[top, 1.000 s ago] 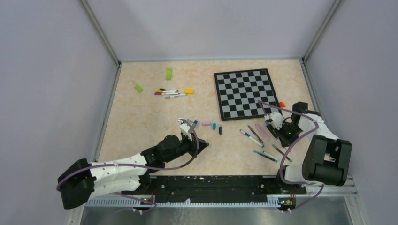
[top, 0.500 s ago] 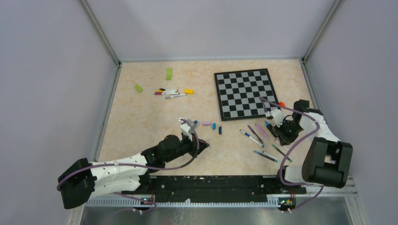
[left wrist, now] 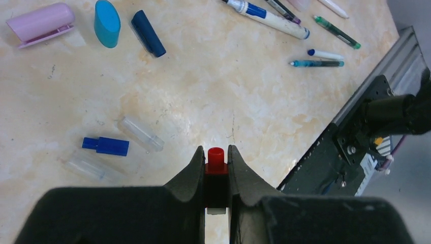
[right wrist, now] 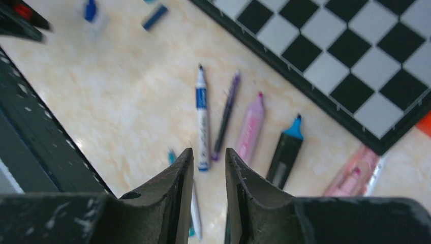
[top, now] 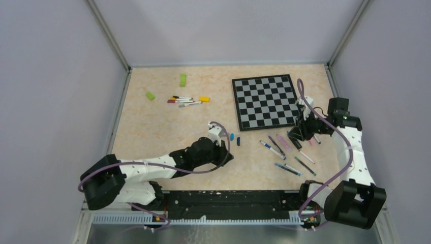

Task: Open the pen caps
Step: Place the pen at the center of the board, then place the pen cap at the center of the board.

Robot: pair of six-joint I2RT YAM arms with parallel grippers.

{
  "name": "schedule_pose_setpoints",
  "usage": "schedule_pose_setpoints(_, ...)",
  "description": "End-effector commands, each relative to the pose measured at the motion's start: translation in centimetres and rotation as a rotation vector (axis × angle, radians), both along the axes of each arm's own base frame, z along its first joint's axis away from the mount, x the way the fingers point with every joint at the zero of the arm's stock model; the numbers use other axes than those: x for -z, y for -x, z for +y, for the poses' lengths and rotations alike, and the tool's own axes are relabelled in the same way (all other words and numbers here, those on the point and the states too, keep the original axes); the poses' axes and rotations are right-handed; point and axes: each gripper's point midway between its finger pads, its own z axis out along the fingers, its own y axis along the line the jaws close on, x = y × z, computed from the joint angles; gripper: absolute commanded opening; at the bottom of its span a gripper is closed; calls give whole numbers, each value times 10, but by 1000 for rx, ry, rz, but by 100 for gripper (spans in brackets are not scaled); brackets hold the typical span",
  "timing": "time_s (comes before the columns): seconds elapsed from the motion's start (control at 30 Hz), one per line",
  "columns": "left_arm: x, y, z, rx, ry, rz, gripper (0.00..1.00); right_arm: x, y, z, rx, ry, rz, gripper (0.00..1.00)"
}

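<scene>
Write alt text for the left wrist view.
The left gripper is clamped on a small red cap above the tabletop. A pink cap, a light-blue cap and a dark-blue cap lie top left; pens lie top right.

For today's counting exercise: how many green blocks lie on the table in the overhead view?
2. One green block lies far back, left of the chessboard; the other green block lies left of the small group of pens. Another could be hidden beneath the left arm.

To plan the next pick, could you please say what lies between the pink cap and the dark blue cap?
A light blue cap, shown in the left wrist view.
</scene>
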Motion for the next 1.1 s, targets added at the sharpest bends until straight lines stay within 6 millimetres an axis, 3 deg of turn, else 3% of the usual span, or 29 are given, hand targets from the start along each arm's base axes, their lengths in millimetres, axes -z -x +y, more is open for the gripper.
schedule_pose_setpoints(0.0,9,-21,-6,-153,-113,137,0,-61,-13,54,-69,-390,-152,30)
schedule_pose_setpoints(0.2,31,-40,-13,-315,-281,263,0,-47,-9,60,-45,-453,-130,31)
schedule_pose_setpoints(0.37,45,-50,-20,-385,-367,312,1,-51,-6,61,-41,-449,-161,33)
schedule_pose_setpoints(0.57,58,-58,-29,-395,-417,319,13,-56,-4,59,-41,-428,-189,33)
schedule_pose_setpoints(0.7,66,-61,-22,-436,-471,325,19,-60,-2,60,-44,-423,-204,33)
schedule_pose_setpoints(0.83,70,-59,-21,-436,-489,336,29,-61,-2,59,-44,-418,-210,34)
schedule_pose_setpoints(1.07,63,-62,-25,-424,-484,324,33,-59,-2,59,-41,-412,-210,34)
